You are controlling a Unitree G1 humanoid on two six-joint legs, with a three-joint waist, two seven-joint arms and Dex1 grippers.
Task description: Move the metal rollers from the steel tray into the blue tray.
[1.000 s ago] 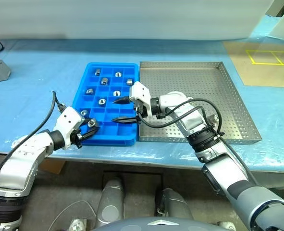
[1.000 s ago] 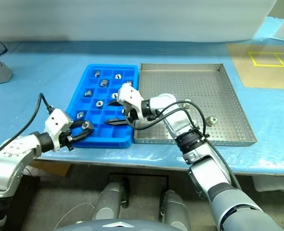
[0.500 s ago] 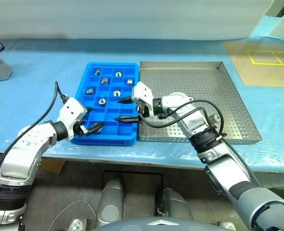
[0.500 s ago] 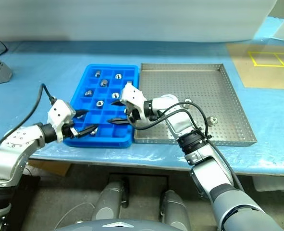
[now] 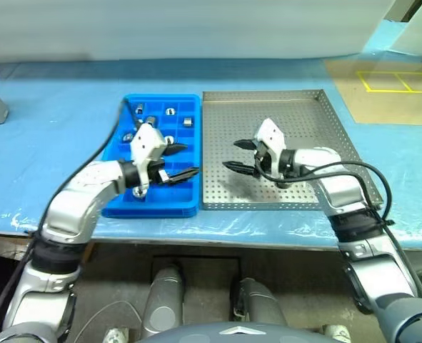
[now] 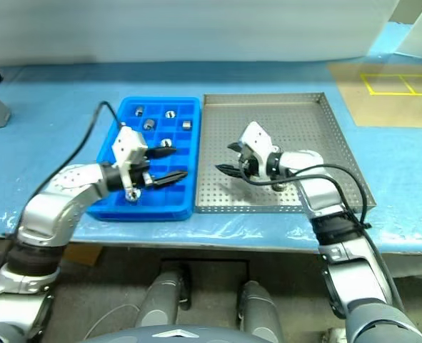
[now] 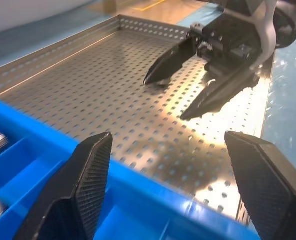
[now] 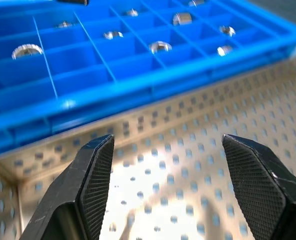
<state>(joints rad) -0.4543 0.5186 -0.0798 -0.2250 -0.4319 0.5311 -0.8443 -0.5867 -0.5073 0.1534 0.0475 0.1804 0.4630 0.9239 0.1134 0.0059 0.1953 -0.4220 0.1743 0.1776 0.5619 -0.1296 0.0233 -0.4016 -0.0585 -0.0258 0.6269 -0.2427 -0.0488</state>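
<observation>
On the light blue table (image 5: 53,93), I see the bright blue rectangular plastic tray (image 5: 156,206) with its grid of square compartments lying just left of the large square silvery steel tray (image 5: 282,118) with the perforated floor, their long edges touching or nearly so. Several small shiny silver-grey metal rollers (image 8: 159,47) sit in separate compartments of the blue tray, mostly in its far rows; I count about 9 in the right wrist view. I cannot make out any roller on the bare part of the steel tray's floor.

My left gripper (image 5: 181,160) hangs over the near right part of the blue tray, its 2 black fingers spread wide with nothing between them, pointing toward the steel tray. My right gripper (image 5: 241,156) hangs over the steel tray's near left area, fingers also spread wide and holding nothing, pointing back toward the blue tray. The 2 grippers face each other across the seam between the trays, apart from one another.
</observation>
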